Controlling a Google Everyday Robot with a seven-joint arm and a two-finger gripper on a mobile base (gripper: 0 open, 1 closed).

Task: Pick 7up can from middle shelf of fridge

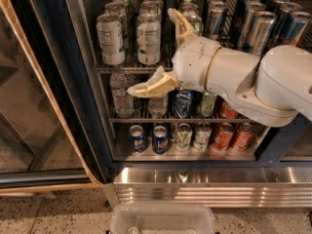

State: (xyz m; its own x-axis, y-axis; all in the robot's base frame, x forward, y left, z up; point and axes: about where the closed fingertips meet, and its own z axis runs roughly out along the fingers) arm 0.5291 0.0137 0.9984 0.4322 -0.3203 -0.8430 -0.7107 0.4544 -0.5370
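The fridge (58, 82) stands open with wire racks of drinks. The middle shelf (131, 68) carries two tall white cans at the left. The 7up can (195, 24), white with green print, stands third in that front row, mostly hidden behind my gripper. My gripper (163, 52) is open wide right in front of that can. One beige finger (178, 21) points up along the can's left side. The other finger (146, 87) reaches down-left below the shelf's rail, in front of a water bottle. The white arm (253, 77) covers the fridge's right middle.
Tall white cans (111, 38) stand left of the gripper, dark slim cans (258, 30) to the right. Water bottles (122, 94) sit one rack lower. Blue cans (160, 139) and red cans (223, 136) fill the bottom rack. The glass door (29, 106) is left, a clear bin (163, 219) below.
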